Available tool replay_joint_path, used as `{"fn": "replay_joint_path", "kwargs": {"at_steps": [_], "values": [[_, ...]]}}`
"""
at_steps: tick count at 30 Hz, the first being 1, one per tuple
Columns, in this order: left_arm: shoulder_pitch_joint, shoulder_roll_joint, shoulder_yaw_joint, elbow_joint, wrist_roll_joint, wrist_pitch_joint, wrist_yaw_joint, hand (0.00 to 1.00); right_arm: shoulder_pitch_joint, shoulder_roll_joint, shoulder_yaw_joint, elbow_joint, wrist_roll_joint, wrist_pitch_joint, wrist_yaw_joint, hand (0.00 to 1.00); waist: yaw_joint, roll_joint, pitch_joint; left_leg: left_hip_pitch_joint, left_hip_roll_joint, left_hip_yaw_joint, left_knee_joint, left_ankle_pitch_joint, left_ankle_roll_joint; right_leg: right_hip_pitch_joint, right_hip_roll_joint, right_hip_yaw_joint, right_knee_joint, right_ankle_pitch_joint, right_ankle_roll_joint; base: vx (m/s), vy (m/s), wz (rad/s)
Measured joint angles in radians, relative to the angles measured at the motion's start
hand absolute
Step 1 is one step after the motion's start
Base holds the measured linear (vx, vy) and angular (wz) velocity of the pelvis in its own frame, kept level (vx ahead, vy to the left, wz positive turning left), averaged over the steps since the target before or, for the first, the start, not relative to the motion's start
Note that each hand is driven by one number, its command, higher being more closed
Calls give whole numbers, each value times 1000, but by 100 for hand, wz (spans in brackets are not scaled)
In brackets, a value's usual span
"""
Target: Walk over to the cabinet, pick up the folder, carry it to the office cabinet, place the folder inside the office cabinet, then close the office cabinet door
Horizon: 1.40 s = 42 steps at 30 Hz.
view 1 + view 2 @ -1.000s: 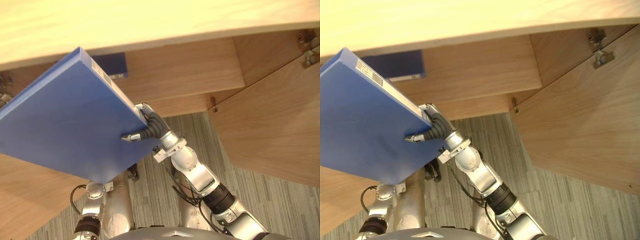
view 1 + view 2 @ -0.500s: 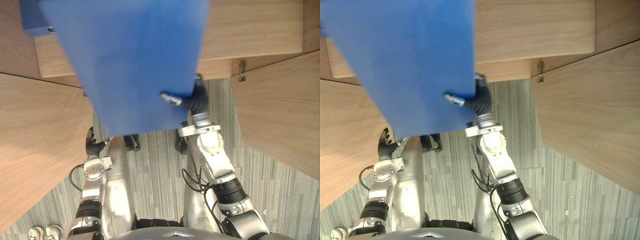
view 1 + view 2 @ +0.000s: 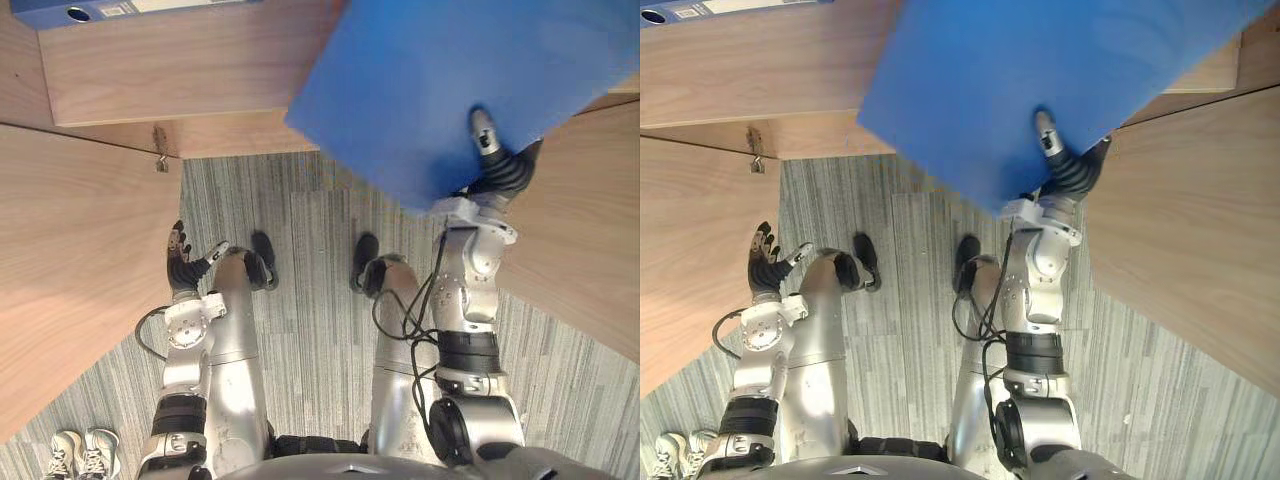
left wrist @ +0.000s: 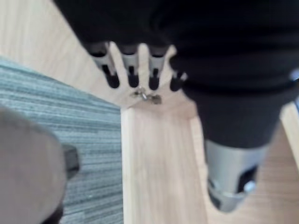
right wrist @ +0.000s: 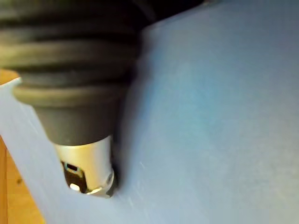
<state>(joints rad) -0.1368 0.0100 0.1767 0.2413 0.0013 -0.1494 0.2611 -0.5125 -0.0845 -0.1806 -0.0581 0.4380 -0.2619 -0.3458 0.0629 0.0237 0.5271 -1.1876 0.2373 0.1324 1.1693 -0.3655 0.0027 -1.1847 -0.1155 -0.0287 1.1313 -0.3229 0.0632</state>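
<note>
My right hand (image 3: 503, 168) is shut on a large blue folder (image 3: 440, 80), thumb pressed on its near face and fingers hidden behind it. The folder is held up at the upper right, in front of the open wooden cabinet, tilted, its lower corner by my wrist. In the right wrist view the thumb (image 5: 88, 172) lies flat on the folder's blue face (image 5: 219, 116). Low on the left, my left hand (image 3: 181, 262) hangs with straight fingers (image 4: 131, 74) and holds nothing.
A second blue folder (image 3: 100, 10) lies on the cabinet's shelf (image 3: 170, 75) at the upper left. The cabinet's doors stand open on both sides: left door (image 3: 60, 290), right door (image 3: 590, 260). White shoes (image 3: 80, 452) stand on the grey carpet.
My right arm has swung the folder from the upper left across to the upper right. The view has tipped down toward the floor. My left hand is still in view, hanging low.
</note>
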Motion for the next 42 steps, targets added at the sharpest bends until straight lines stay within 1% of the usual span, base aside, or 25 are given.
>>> {"fn": "replay_joint_path", "kwargs": {"at_steps": [1,3,7,9,12,13,14,15,16,17,18,19,21,22,24,26,27,29,30,33,36,39,42], "values": [[0,-1,-1,0,0,0,1,0,-10,0,-5,5,15,0,-7,100,0,0,0,-1,0,-1,0,0,0,-1,0,-1,0,0,-1,-68,-74,2],[0,-5,-2,-4,0,1,18,0,-47,-1,-29,20,85,-1,-21,100,0,0,0,-6,0,-8,0,4,-5,-2,0,-7,0,-1,-2,-56,-72,2],[0,-5,-2,-16,-1,1,26,0,-148,-7,-59,87,181,-19,-49,100,1,0,0,-17,0,-22,0,10,-9,-4,0,-22,1,-3,-7,-60,-72,5],[1,-8,-2,-16,-5,8,36,0,-214,-13,-72,126,252,-21,-54,100,7,0,-1,-19,0,-25,-2,12,-11,-4,0,-25,1,-4,-10,-70,-74,3],[1,-10,-2,-16,-28,11,39,0,-264,-27,-73,151,316,-23,-60,100,14,1,-1,-26,-1,-34,-4,15,-14,-6,-2,-34,1,-7,-15,-55,-60,5],[1,-10,-3,-16,-39,11,40,0,-290,-40,-76,161,347,-24,-75,100,18,1,-1,-33,-3,-43,-5,18,-16,-8,-3,-42,2,-8,-18,-40,-53,9],[1,-11,-3,-16,-40,11,40,0,-298,-44,-77,161,357,-30,-79,100,20,1,-1,-36,-4,-44,-7,21,-16,-10,-4,-43,2,-9,-18,-59,-81,12],[1,-11,-3,-16,-40,11,42,0,-308,-46,-80,159,366,-48,-82,100,21,1,-2,-39,-8,-45,-12,26,-16,-13,-6,-44,2,-9,-19,-59,-85,18],[1,-11,-3,-17,-40,11,46,0,-337,-51,-87,162,404,-60,-81,100,19,1,-2,-43,-18,-45,-25,37,-18,-21,-15,-44,2,-9,-20,-62,-86,18],[1,-11,-3,-17,-40,11,47,0,-350,-52,-91,166,422,-63,-81,100,19,1,-2,-46,-20,-45,-29,40,-19,-25,-16,-45,2,-8,-21,-70,-88,17],[1,-12,-3,-19,-45,11,56,0,-389,-60,-101,186,460,-77,-81,100,20,0,-2,-56,-21,-48,-36,50,-20,-34,-17,-50,0,-6,-25,-40,-45,7],[1,-12,-3,-20,-46,11,56,0,-398,-63,-101,192,466,-81,-81,100,20,0,-2,-57,-21,-48,-37,51,-21,-36,-18,-51,0,-5,-26,-66,-74,6],[1,-12,-4,-29,-62,11,62,0,-457,-87,-109,240,531,-87,-83,100,23,1,-3,-67,-21,-60,-41,61,-26,-40,-18,-66,1,-4,-33,-69,-78,5],[1,-13,-5,-30,-63,11,62,0,-462,-87,-110,242,540,-87,-83,100,23,1,-3,-68,-21,-62,-42,61,-27,-41,-18,-67,1,-4,-34,-62,-67,6],[-11,-15,-15,-34,-76,11,65,0,-494,-82,-110,246,587,-107,-102,100,24,1,-3,-75,-22,-64,-51,70,-29,-48,-18,-70,0,-1,-39,-55,-58,6],[-20,-15,-22,-35,-77,15,65,0,-528,-83,-118,254,603,-117,-117,100,26,0,-5,-83,-24,-63,-61,80,-32,-60,-19,-71,-1,2,-44,-63,-63,5],[-23,-14,-21,-34,-82,15,64,0,-562,-88,-124,277,629,-128,-121,100,25,0,-5,-87,-25,-64,-67,86,-33,-65,-19,-72,-1,3,-47,-55,-51,7],[-22,-17,-21,-34,-92,14,64,0,-603,-94,-151,306,664,-133,-123,100,26,1,-5,-87,-32,-71,-80,97,-39,-66,-21,-76,-4,3,-49,-52,-66,13],[-22,-17,-22,-34,-110,13,62,0,-618,-100,-167,315,679,-135,-126,0,27,1,-5,-87,-35,-77,-87,103,-41,-65,-24,-83,-4,1,-54,-38,-58,17],[-21,-18,-23,-34,-126,10,57,0,-638,-131,-185,315,705,-136,-144,0,36,1,-5,-86,-39,-86,-111,121,-49,-63,-27,-97,-14,2,-63,-32,-57,12],[-20,-18,-26,-34,-138,9,52,0,-647,-163,-184,316,720,-137,-144,0,37,2,-6,-85,-40,-98,-131,134,-52,-54,-28,-115,-26,5,-68,-25,-37,10],[-14,-19,-46,-33,-150,8,46,0,-659,-218,-178,342,735,-137,-134,0,39,0,-28,-85,-48,-105,-150,147,-57,-52,-36,-128,-30,2,-77,-17,-21,13],[-2,-19,-57,-32,-154,6,35,0,-675,-247,-156,372,735,-136,-120,0,43,0,-50,-88,-48,-104,-162,151,-61,-58,-37,-130,-34,3,-80,-6,-5,2]]}}
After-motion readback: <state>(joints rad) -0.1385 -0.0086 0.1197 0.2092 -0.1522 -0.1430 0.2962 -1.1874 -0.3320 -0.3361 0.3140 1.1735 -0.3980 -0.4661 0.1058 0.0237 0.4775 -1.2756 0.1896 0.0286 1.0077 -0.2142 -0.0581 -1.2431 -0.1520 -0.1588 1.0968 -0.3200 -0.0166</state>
